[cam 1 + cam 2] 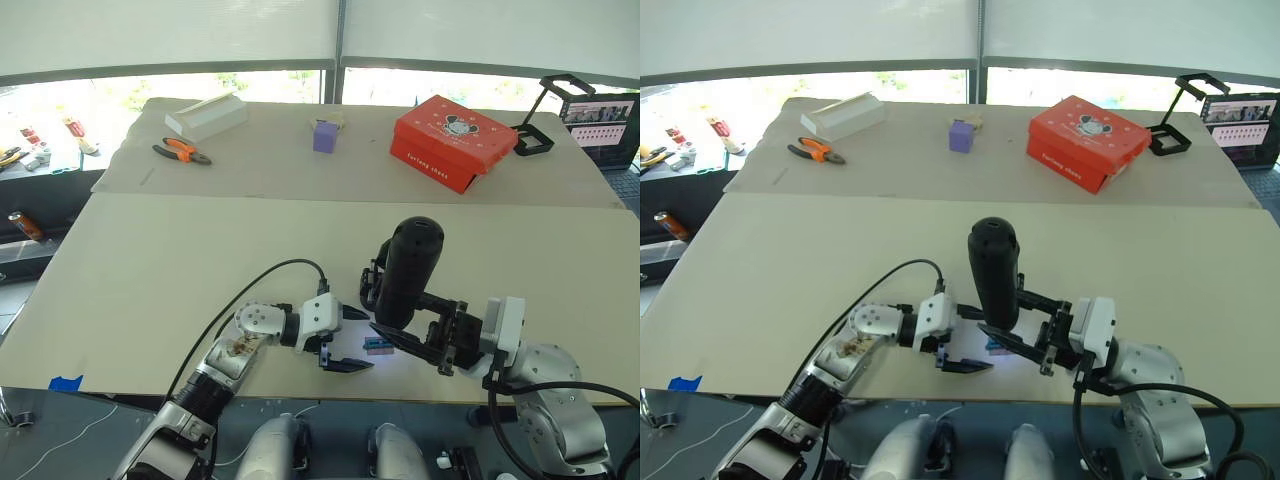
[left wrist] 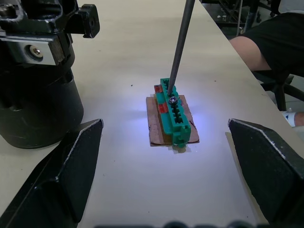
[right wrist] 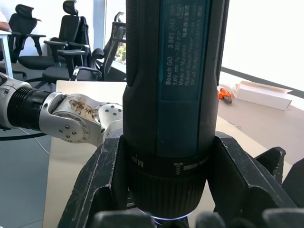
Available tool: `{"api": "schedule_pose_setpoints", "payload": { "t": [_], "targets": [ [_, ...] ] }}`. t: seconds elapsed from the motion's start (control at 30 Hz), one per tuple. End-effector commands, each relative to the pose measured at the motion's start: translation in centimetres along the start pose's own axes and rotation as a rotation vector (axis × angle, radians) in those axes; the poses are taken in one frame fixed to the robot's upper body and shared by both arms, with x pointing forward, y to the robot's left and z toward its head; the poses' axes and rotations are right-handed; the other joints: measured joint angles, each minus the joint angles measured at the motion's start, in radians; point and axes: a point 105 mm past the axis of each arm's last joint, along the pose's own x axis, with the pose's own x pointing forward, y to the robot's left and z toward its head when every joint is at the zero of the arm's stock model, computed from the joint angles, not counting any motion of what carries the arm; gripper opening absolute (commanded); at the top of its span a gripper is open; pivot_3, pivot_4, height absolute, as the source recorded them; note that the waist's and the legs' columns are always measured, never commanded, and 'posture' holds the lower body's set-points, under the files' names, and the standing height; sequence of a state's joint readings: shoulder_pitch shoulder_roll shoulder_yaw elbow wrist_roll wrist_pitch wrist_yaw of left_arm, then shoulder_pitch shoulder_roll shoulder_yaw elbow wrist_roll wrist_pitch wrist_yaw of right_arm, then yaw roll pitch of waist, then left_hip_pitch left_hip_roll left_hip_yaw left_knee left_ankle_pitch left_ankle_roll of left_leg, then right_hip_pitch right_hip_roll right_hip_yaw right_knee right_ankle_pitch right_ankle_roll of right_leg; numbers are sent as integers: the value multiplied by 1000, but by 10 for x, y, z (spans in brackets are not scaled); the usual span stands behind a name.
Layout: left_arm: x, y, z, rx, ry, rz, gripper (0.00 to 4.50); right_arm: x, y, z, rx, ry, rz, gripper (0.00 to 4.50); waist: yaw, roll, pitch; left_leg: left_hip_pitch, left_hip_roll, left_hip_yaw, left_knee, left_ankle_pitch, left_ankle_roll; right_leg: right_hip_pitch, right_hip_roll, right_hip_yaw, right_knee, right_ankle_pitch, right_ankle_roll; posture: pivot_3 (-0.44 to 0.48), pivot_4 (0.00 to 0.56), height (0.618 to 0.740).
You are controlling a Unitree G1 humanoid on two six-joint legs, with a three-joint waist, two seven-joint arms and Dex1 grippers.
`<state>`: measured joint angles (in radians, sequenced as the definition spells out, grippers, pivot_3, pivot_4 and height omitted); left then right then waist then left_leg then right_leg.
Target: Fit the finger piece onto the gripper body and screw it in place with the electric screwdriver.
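Observation:
My right gripper (image 1: 402,314) is shut on the electric screwdriver (image 1: 408,270), a thick black cylinder held upright near the table's front edge. Its thin metal bit (image 2: 180,47) points down and meets a screw on a small green block on a brown base (image 2: 173,116), lit by the tool's light. My left gripper (image 1: 358,340) is open, one finger on each side of that green block without touching it. The gripper body (image 2: 38,95), a chunky black block with a rounded base, stands just beyond the block, beside the screwdriver. The finger piece is upright on the gripper body.
On the far table lie orange-handled pliers (image 1: 181,152), a white box (image 1: 206,116), a purple block (image 1: 325,136), a red box (image 1: 452,141) and a black stand (image 1: 545,115). A seated person (image 2: 266,42) is off the table's edge. Blue tape (image 1: 66,383) marks the front left corner.

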<state>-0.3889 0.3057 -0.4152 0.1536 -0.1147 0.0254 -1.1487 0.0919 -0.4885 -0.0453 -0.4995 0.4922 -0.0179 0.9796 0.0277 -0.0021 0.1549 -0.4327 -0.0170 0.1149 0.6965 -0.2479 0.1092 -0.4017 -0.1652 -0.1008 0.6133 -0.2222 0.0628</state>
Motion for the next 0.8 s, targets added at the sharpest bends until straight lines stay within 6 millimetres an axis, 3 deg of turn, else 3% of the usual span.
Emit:
{"api": "schedule_pose_setpoints", "payload": {
  "t": [0.03, 0.43, 0.8],
  "targets": [
    [7, -10, -9, -29, 21, -36, 4460, -1, -2, 17, -69, -50, 1, 1936, 0, 0, 0, 0, 0, 0, 0, 0, 0, 0, 0, 0, 0, 0, 0, 0, 150, 740],
    [7, -9, -10, -32, 20, -31, 4460, 4, -3, 28, -44, -109, -13, 1936, 1, 0, 0, 1, 0, 0, 0, 0, 0, 1, 0, 0, 0, 0, 0, 0, 150, 740],
    [7, -10, -10, -36, 20, -32, 4460, 6, 1, 20, -17, -82, 1, 1936, 1, 0, 0, 1, 0, 0, 0, 0, 0, 1, 0, 0, 0, 0, 0, 0, 150, 740]
  ]
}}
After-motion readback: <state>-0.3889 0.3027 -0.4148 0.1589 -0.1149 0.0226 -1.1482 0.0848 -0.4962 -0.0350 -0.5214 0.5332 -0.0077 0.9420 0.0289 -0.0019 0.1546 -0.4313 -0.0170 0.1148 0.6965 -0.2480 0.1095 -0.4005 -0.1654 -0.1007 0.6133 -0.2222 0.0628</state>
